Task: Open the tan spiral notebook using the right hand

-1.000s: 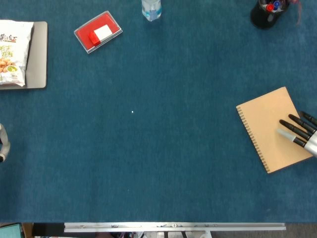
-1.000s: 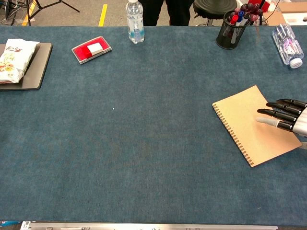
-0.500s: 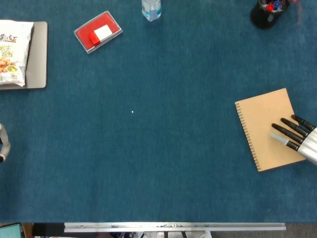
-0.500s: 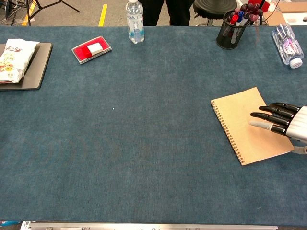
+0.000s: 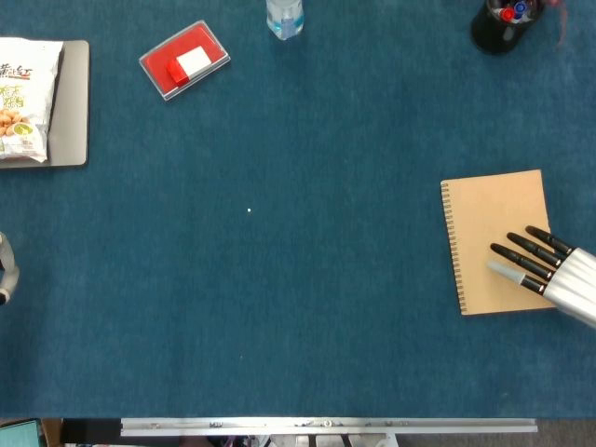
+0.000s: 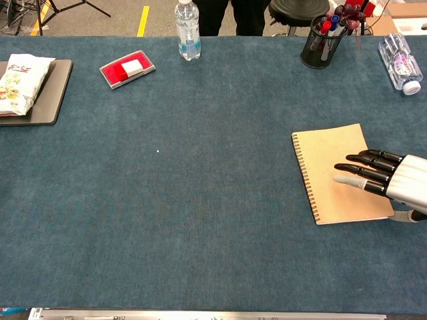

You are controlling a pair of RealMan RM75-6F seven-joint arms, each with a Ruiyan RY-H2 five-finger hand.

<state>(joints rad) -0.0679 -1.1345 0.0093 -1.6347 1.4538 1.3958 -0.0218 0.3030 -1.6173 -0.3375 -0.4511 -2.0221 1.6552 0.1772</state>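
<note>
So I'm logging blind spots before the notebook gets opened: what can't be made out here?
- Right hand: wrist cut off by the right edge in both views; whether it presses the notebook is unclear.
- Left hand: only a sliver at the head view's left edge.
- Snack bag: print too small.

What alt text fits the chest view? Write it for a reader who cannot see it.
The robot's right hand lies with fingers spread flat on a closed tan spiral notebook at the right of a blue table. Along the far edge sit a snack bag on a grey tray, a red case, a water bottle and a pen cup.
</note>
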